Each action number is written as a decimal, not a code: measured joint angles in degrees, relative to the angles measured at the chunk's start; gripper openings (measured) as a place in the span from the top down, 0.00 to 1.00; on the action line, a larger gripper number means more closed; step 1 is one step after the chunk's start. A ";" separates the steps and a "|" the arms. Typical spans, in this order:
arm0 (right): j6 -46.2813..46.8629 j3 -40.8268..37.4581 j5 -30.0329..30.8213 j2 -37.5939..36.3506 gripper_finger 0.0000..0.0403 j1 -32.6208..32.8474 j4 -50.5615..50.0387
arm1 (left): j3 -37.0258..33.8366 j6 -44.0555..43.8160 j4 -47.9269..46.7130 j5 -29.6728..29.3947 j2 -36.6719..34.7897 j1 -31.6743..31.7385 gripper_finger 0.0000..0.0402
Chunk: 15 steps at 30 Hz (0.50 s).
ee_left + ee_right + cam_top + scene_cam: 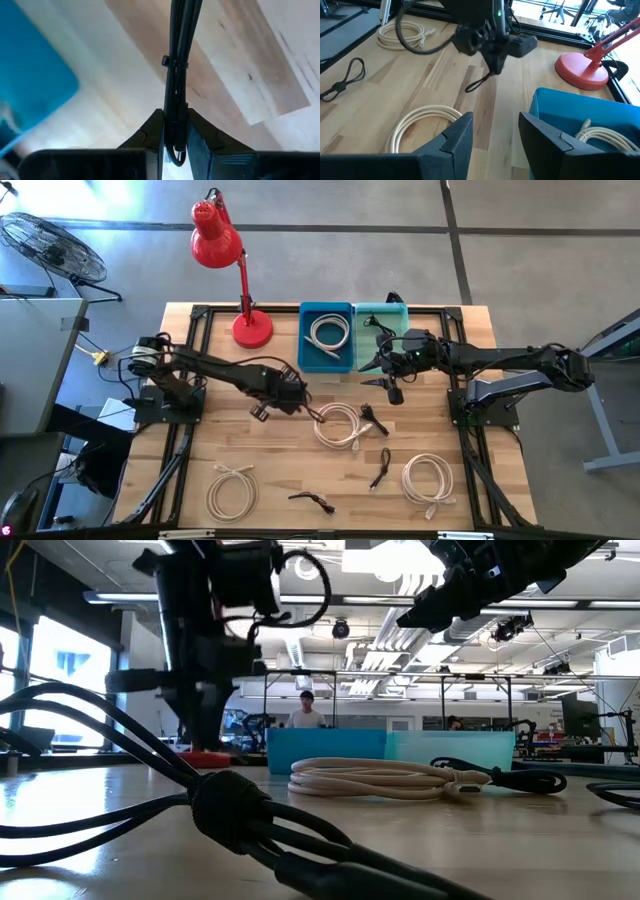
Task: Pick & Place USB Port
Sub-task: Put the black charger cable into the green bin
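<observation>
One white cable (pixel 328 332) already binned in blue bin (pixel 326 361), left claw (pixel 290 392) clamped on black cable (pixel 176 75), right claw (pixel 392 388) open, several coils left on bench (pixel 270 480).

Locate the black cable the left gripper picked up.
Clamped in the left gripper, the black cable hangs above the wood just in front of the blue bin, left of the white coil mid-table.

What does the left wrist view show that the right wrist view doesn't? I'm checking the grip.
Only the left wrist view shows the black cable pinched between the left gripper fingers. Only the right wrist view shows the open, empty right gripper, red lamp base and white cable coils. Both show the blue bin and wooden table.
</observation>
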 joint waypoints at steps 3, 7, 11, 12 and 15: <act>-0.12 0.00 0.02 0.00 0.62 -0.01 -0.03 | 2.79 -0.18 -2.47 -1.54 -0.04 0.05 0.88; -1.03 0.00 0.02 -0.01 0.62 -0.01 -0.07 | 5.47 -0.17 -4.20 -3.34 -0.06 0.02 0.88; -1.16 -0.01 0.71 -0.01 0.62 0.01 -0.04 | 6.76 -0.19 -5.88 -4.90 -0.11 0.00 0.88; -1.16 0.00 1.35 0.00 0.62 0.01 -0.02 | 6.89 -0.21 -6.07 -4.96 -0.18 0.00 0.88; -1.46 0.00 3.71 0.00 0.62 -0.01 -0.03 | 6.89 -0.56 -6.80 -5.44 -0.92 0.00 0.88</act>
